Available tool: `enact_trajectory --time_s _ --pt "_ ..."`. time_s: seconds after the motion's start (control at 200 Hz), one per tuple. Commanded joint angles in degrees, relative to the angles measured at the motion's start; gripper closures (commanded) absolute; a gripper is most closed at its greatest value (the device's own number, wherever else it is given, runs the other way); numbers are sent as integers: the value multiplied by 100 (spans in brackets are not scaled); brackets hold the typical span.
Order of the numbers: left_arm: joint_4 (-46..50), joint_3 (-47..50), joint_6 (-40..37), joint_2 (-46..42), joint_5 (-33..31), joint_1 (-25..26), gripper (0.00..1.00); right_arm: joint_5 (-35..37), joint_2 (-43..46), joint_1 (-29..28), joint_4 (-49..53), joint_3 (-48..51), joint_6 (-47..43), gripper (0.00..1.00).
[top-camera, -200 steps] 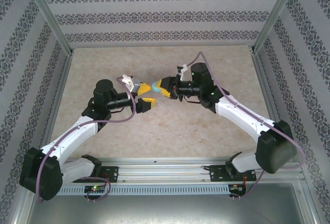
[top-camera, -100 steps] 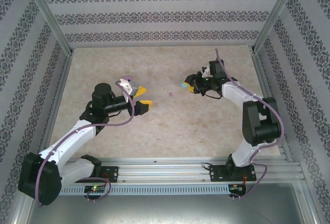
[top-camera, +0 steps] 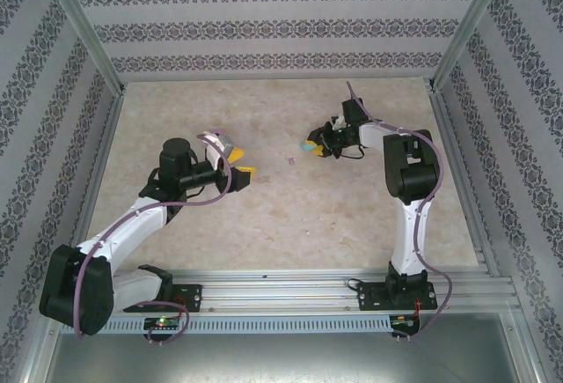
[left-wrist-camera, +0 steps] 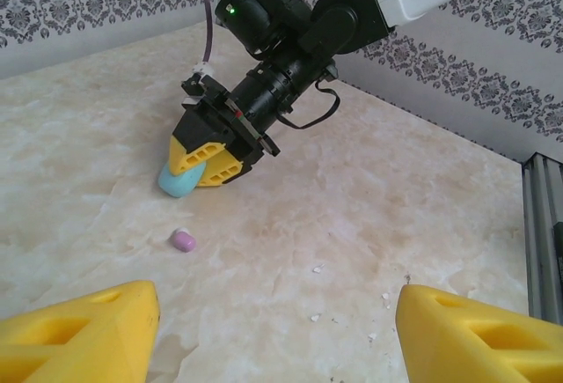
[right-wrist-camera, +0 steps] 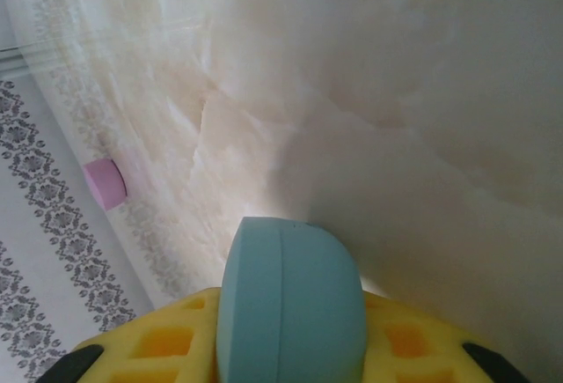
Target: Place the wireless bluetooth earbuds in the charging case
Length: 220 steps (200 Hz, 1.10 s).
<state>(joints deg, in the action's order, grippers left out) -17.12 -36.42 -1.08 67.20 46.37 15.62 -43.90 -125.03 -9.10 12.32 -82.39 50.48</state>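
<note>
**A:** The right gripper (left-wrist-camera: 209,163) is closed on a light blue, egg-shaped charging case (left-wrist-camera: 176,180), pinching it by its sides. It sits low over the pale marbled bench (left-wrist-camera: 378,198), and the case touches the surface or very nearly does.

**B:** And the other one?

**A:** The left gripper (left-wrist-camera: 277,335) is spread wide with nothing in it. It faces the case from well apart.

**B:** Where is the earbud?

**A:** One pink-purple earbud (left-wrist-camera: 184,240) lies loose on the bench between the two grippers. It is near the case but not touching it.

**B:** Which way do they point?

**A:** The case juts out beyond the right gripper's tip, rounded end first and aimed down at the bench. A seam (right-wrist-camera: 281,313) runs along its length, and the case looks closed. The earbud is a small oval on its side, with its long axis roughly crosswise in the left wrist view. It is too small to tell which end is the tip.

**B:** So how should this step go?

**A:** My judgement is that the case must first be held steady, opened and turned with its opening up. The left gripper should then narrow and come straight down over the earbud. It should close gently across the short width, because a hard pinch could squirt so small a nub away.
</note>
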Motion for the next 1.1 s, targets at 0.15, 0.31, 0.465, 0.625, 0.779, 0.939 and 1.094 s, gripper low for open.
enact_trajectory --time_s 0.15,0.31,0.465,0.625,0.779,0.939,1.094 --pt "-223 -92 55 105 147 -170 29 595 53 40 986 -17 -616 55" --pt "60 -285 212 160 116 -300 29 901 262 49 1448 -33 -886 48" --pt "595 -576 347 154 -324 -434 30 1305 473 62 2263 -443 -1264 43" --pt "1634 -1331 747 507 -988 -599 35 1633 852 68 2688 -480 -1452 41" --pt "1987 -1900 402 995 -1199 -756 36 1668 1418 40 2619 -83 -1512 41" --pt "2634 -2853 236 2099 -1316 -1000 38 1815 2104 -126 2544 447 -1539 40" --pt "3379 -3767 -241 3192 -1600 -1137 39 2014 2759 -428 2466 979 -1526 40"
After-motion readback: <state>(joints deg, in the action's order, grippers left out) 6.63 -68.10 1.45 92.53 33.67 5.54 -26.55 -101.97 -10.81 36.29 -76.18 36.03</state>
